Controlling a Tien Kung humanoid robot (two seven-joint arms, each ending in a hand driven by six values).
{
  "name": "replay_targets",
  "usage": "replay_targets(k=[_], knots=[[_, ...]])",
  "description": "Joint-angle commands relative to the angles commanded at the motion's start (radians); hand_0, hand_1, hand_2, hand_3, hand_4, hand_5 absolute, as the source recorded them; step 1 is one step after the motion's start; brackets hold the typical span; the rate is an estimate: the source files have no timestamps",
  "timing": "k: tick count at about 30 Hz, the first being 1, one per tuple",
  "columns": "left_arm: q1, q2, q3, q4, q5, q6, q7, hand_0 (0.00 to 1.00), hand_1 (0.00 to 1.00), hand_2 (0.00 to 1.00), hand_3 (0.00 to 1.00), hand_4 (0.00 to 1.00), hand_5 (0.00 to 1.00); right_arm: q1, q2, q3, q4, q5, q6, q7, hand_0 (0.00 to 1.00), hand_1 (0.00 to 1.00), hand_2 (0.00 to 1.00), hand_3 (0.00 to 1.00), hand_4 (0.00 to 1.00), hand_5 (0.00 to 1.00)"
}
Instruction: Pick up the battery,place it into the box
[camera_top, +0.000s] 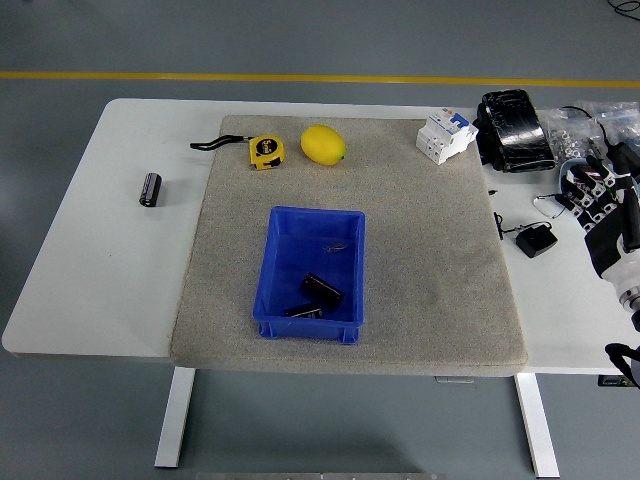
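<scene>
A blue box (311, 272) is sitting on a grey mat (420, 250), holding black batteries (322, 290). The right hand (598, 195) is hovering released, grasping nothing. No writing is legible.

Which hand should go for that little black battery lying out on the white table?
Probably left: the battery lies at the table's left side, while the right hand is at the far right edge. The left arm isn't visible.

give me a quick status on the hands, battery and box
Right robot hand empty, fingers relaxed, at the table's right edge; left out of view. Two dark batteries lie in the blue box. One black cylinder sits on the far left. Nothing blocking.
</scene>
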Motion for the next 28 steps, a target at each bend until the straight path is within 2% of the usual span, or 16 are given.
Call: replay_targets(k=[8,28], knots=[[0.001,-0.001,0.005,0.000,-0.001,-0.003,0.003,0.649,0.650,0.719,0.700,0.648,0.732,-0.001,0.000,-0.010,-0.002,0.074,-0.032,-0.020,0.779,0.756,0.787,0.823,0.998,0.776],[-0.004,-0.001,0.031,0.000,-0.032,-0.001,-0.001,0.648,0.650,0.719,0.699,0.647,0.729,0.011,0.002,-0.046,-0.007,0.097,-0.019,-0.033,0.749,0.723,0.761,0.781,0.998,0.765]])
